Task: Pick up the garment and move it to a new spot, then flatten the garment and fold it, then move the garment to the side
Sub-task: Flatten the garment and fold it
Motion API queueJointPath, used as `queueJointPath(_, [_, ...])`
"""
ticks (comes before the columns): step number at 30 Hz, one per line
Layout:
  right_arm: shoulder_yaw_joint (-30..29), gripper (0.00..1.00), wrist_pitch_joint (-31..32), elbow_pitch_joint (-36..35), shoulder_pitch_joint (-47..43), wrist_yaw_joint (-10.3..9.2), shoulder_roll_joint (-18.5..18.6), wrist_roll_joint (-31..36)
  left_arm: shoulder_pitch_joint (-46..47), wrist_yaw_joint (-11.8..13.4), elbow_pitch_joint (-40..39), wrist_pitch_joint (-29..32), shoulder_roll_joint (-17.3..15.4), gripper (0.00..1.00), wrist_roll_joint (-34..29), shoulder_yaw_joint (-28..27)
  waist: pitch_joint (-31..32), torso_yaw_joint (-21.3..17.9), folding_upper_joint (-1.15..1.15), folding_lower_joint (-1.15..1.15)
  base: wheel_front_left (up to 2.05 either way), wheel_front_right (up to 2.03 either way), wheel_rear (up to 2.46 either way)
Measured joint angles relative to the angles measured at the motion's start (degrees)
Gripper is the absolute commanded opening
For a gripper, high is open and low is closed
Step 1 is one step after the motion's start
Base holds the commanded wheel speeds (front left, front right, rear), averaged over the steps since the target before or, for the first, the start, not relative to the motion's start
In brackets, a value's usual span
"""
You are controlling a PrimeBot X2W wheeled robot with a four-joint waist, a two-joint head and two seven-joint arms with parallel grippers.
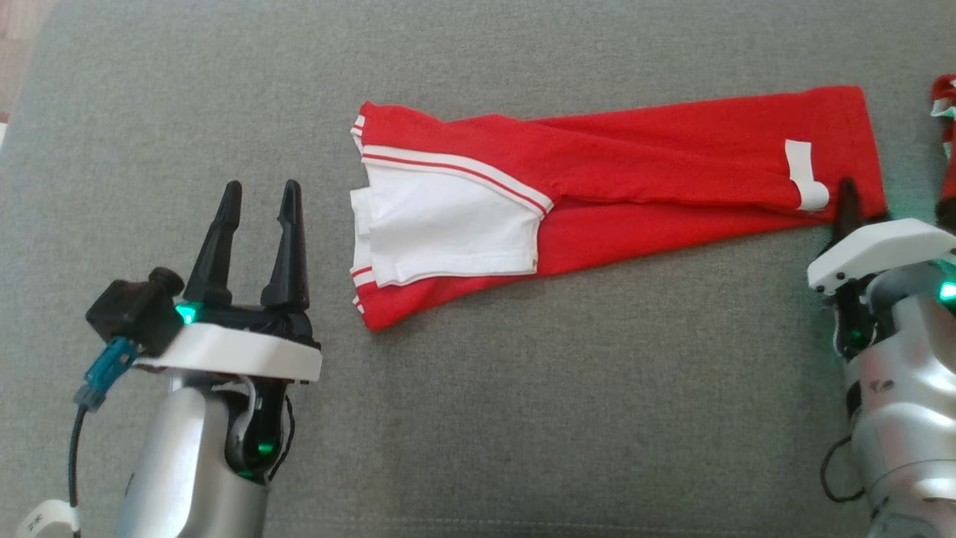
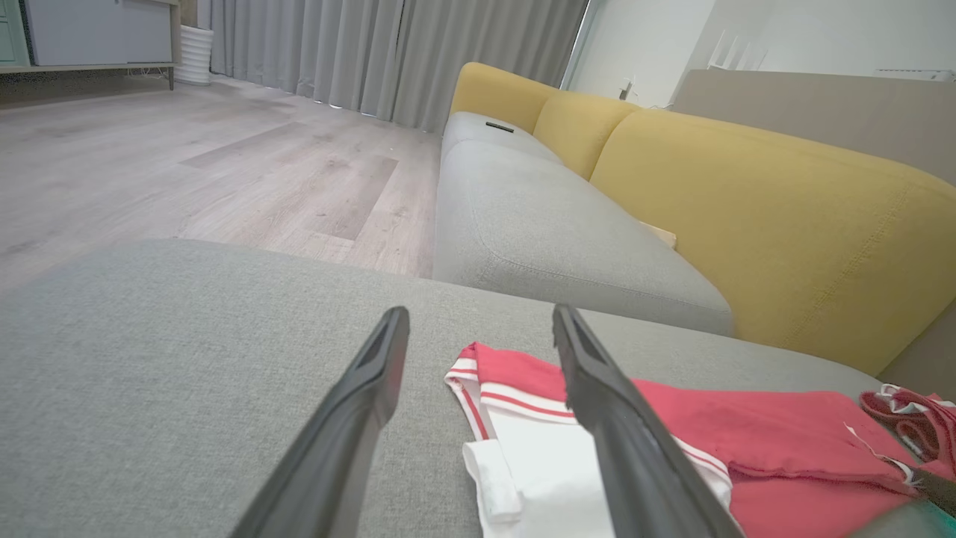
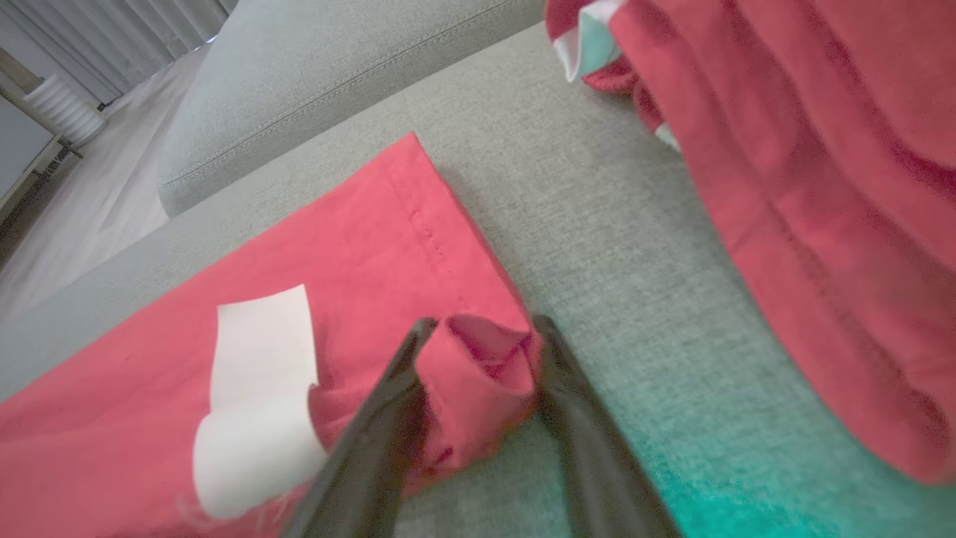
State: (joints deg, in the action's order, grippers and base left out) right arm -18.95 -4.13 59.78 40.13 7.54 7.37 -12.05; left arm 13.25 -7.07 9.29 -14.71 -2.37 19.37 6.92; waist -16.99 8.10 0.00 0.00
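Observation:
The garment [image 1: 635, 172], red with a white panel and white stripes at its left end, lies flat in a long strip across the grey cushion [image 1: 523, 433]. My right gripper [image 1: 848, 196] is at its near right corner, beside a white label [image 3: 258, 388]. In the right wrist view a bunched fold of the garment [image 3: 336, 284] fills the gap between the two fingers, and the right gripper [image 3: 482, 325] presses it from both sides. My left gripper [image 1: 261, 196] stands open, just left of the garment's white end [image 2: 538, 463], touching nothing, its fingers [image 2: 373, 388] spread wide.
Another red cloth [image 1: 947, 134] lies crumpled at the far right edge, close to my right gripper, and looms large in the right wrist view [image 3: 821, 187]. A yellow sofa back [image 2: 747, 209] and a second grey seat [image 2: 538, 224] rise beyond the cushion; wood floor [image 2: 224, 164] lies left.

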Motion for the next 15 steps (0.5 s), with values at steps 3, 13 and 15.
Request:
queueJointPath(3, [0.3,0.0,-0.89,1.16,0.31,0.0,0.13,-0.05,0.27,-0.01,0.04,0.0,0.05,1.0,0.0,-0.05,0.52,-0.36,0.0,0.0,0.0,0.0,0.0])
queueJointPath(13, [-2.33,0.0,-4.5,2.22,0.21,0.0,5.23,-0.57,-0.24,-0.01,0.34,0.0,0.08,1.0,0.63,-0.2,3.74,-1.65,0.0,0.0,0.0,0.0,0.0])
queueJointPath(15, [-2.71,0.0,-5.03,1.86,0.15,0.0,5.88,-0.58,-0.44,-0.01,0.41,0.0,0.08,1.0,0.97,-0.19,4.53,-1.93,0.0,0.0,0.0,0.0,0.0])
